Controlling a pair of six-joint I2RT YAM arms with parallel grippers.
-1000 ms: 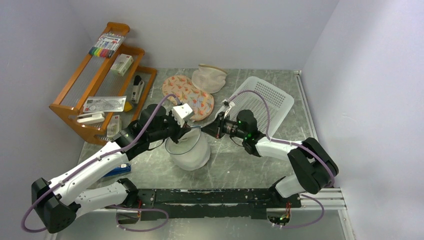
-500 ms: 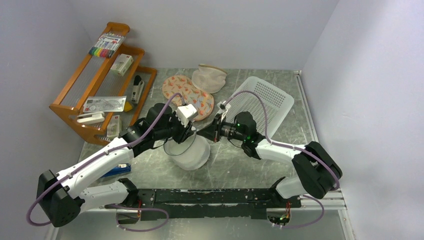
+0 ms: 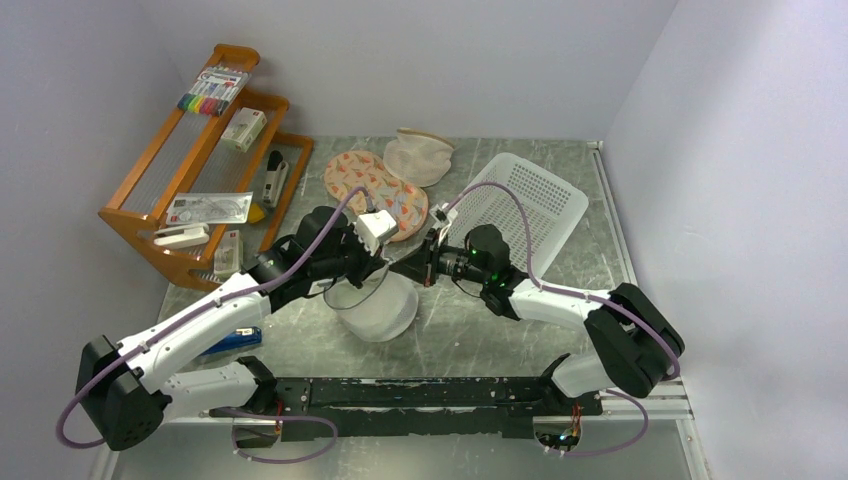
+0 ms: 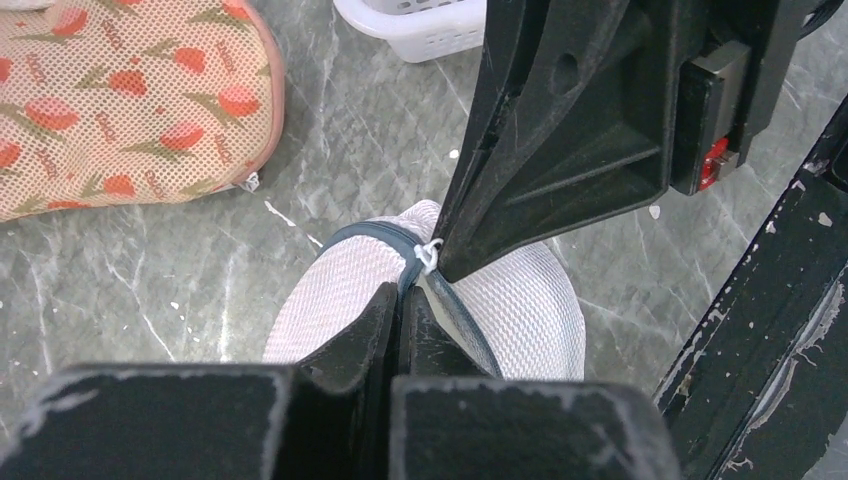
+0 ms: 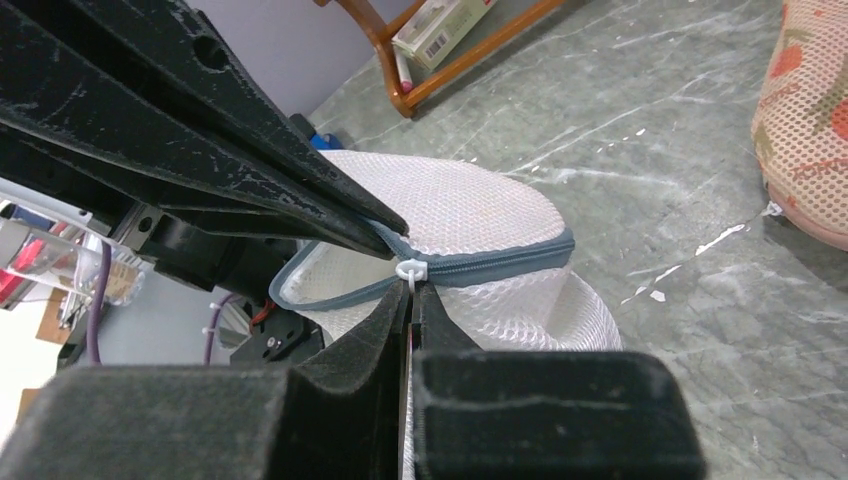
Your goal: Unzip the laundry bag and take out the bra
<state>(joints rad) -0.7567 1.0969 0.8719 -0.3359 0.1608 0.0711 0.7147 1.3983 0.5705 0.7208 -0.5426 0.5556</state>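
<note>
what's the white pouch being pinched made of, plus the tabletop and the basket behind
The laundry bag looks like soft white fabric mesh: a fine grid of holes, bending where pinched. Its zip rim looks like matte grey woven tape. The table looks like grey marbled stone, or laminate imitating it, with slight sheen. The basket looks like rigid white plastic, evenly perforated.

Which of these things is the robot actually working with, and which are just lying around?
Working with: laundry bag, left gripper, right gripper, both pinching at its zip.
Lying about: floral pouch, beige pouch, white basket, wooden rack.
</note>
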